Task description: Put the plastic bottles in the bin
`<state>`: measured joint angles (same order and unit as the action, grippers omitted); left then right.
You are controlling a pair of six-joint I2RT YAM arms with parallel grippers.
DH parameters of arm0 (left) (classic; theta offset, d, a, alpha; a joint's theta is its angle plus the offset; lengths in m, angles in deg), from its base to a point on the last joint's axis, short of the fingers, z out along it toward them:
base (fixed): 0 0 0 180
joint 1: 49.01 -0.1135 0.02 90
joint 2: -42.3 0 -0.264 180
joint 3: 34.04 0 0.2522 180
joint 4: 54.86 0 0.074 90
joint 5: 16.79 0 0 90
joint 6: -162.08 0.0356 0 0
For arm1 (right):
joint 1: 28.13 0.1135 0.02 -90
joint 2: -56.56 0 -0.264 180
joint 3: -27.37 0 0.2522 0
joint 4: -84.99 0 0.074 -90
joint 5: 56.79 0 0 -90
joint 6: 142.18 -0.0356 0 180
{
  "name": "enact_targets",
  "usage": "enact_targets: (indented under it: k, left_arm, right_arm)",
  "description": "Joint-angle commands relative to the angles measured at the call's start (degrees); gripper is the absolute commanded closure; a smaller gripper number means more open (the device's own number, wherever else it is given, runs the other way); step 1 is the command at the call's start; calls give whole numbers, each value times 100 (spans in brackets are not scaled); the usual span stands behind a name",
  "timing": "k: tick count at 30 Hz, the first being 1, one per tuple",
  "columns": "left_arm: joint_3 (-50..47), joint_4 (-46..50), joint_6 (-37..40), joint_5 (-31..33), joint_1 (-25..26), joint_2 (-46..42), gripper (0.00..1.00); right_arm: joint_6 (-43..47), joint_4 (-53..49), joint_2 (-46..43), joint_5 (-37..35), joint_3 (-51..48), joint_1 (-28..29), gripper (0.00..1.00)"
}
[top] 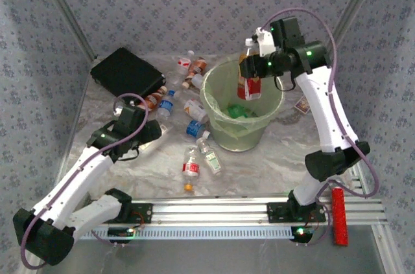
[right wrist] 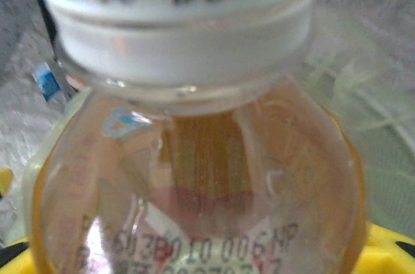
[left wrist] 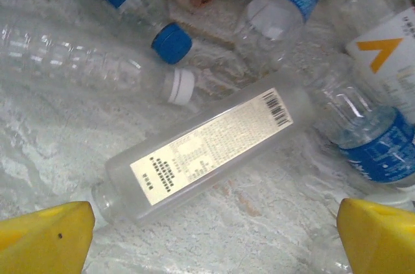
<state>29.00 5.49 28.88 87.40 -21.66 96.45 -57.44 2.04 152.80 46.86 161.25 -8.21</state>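
Around ten loose bottles [top: 190, 168] are scattered on the surface [top: 279, 164], all off to the left of the bin [top: 224, 135] or just in front of it. One red-label bottle [top: 249, 83] is clamped in the right jaws, white cap up by the wrist. It's hung upright right over the bin's mouth, so tbh only a release looks to be needed there.

The left jaws are spread wide with nothing held. A frosted bottle [left wrist: 207, 148] is seen flat on the surface just beyond the yellow fingertips [left wrist: 45, 238], well left of the bin. Its long axis is laid diagonally across the gap, neck end toward one fingertip, so a wrist twist is probably called for before it can be pinched across its width. That one is clearly nearer the left arm.
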Motion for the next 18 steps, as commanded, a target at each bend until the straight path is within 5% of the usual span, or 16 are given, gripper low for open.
enact_targets:
  k: [1,18]
  left_arm:
    - [-24,139,-300,15,-38,59,4]
    - [-146,21,-828,-150,-111,160,6]
  right_arm:
    - [211,-227,145,-192,-347,136,60]
    - [402,809,752,173,-2256,381,57]
